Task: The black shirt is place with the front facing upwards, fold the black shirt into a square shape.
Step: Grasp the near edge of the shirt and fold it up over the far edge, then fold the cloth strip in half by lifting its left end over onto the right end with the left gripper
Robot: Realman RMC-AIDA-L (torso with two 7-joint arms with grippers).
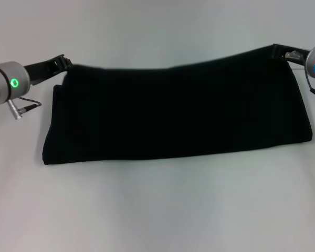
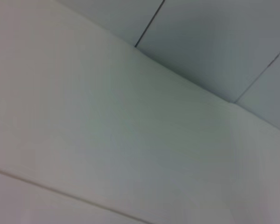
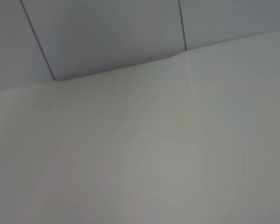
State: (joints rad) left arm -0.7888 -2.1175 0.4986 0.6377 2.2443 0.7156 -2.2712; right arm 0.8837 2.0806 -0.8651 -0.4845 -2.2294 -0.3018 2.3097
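Note:
The black shirt stretches as a wide dark band across the white table in the head view. No letters or label show. My left gripper is shut on the shirt's far left corner. My right gripper is shut on its far right corner. Both hold the far edge taut and raised, the right end higher. The near edge lies on the table. Neither wrist view shows the shirt or any fingers.
The white table runs on in front of the shirt and behind it. The wrist views show only the white tabletop and grey wall panels with dark seams beyond its far edge.

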